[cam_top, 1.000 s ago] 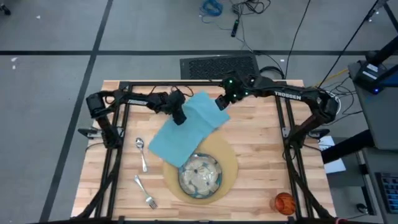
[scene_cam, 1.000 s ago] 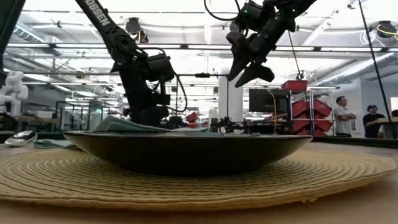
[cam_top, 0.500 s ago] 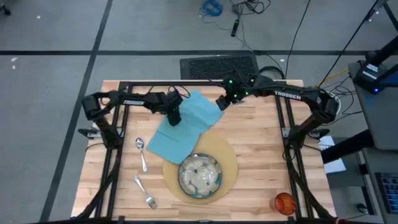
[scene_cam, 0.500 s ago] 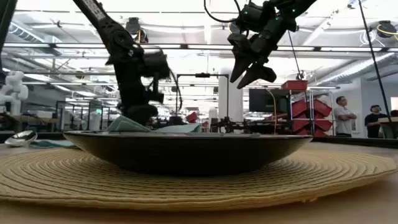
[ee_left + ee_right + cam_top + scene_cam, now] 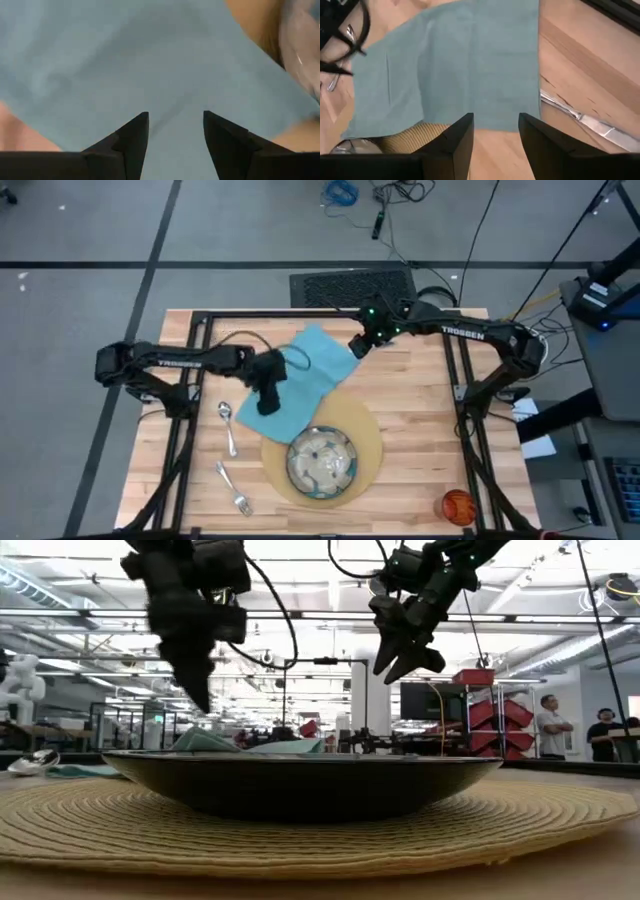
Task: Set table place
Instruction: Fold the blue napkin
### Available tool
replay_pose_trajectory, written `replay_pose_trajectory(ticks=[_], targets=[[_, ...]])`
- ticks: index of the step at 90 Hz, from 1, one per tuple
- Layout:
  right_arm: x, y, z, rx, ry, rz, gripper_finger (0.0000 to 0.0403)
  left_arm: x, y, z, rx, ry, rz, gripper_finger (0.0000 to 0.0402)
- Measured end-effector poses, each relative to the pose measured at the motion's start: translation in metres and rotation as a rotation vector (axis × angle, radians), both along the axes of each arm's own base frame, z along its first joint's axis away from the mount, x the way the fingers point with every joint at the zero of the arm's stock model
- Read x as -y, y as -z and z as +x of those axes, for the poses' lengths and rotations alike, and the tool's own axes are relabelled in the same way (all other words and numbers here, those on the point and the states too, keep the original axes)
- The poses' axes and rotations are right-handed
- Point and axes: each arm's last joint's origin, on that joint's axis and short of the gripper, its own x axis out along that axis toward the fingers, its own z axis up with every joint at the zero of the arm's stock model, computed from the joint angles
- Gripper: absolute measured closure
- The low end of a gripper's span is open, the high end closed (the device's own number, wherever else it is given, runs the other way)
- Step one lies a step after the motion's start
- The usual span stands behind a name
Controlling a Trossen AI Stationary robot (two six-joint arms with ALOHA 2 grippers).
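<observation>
Wooden desk (image 5: 420,410), grey floor around it. Teal napkin (image 5: 300,380) lies flat toward the far edge, one corner over the round placemat (image 5: 368,442). My left end effector (image 5: 268,402) hangs above the napkin's near part, fingers spread, holding nothing. My right end effector (image 5: 355,346) hovers at the napkin's far corner, also spread and empty. Dish (image 5: 321,463) on placemat. Spoon (image 5: 228,426) and fork (image 5: 232,489) toward the left edge; orange cup (image 5: 456,506) at the near right corner.

White lettering "TROSSEN" runs along the right arm (image 5: 462,333) in the high view.
</observation>
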Motion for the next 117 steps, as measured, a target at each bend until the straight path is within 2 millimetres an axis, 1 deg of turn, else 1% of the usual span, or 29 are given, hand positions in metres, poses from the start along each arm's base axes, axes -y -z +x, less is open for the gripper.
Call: replay_pose_trajectory(ticks=[10,25,45,68,93,102,109,117], targets=[[0.0,0.0,0.0,-0.001,0.001,0.0,0.0255,0.012,0.015,-0.007,-0.067,-0.002,-0.022,0.0231],[0.0,0.0,0.0,0.0,0.0,0.0,0.0255,0.018,0.04,-0.021,-0.169,-0.054,-0.021,0.0231],[0.0,0.0,0.0,-0.002,0.002,0.007,0.0255,0.022,0.057,-0.033,-0.232,-0.089,-0.018,0.0231],[-0.001,0.001,-0.001,-0.013,0.002,0.016,0.0255,0.026,0.078,-0.055,-0.328,-0.133,-0.038,0.0231],[-0.002,0.002,-0.002,-0.029,0.003,0.026,0.0255,0.026,0.077,-0.07,-0.495,-0.149,-0.016,0.0231],[-0.002,0.003,-0.003,-0.038,0.017,0.046,0.0255,0.026,0.073,-0.068,-0.475,-0.142,-0.016,0.0231],[-0.003,0.006,-0.001,-0.046,0.017,0.058,0.0255,0.028,0.068,-0.063,-0.435,-0.135,-0.015,0.0231],[-0.004,0.014,0.005,-0.066,0.024,0.082,0.0255,0.029,0.057,-0.049,-0.312,-0.12,-0.018,0.0231]])
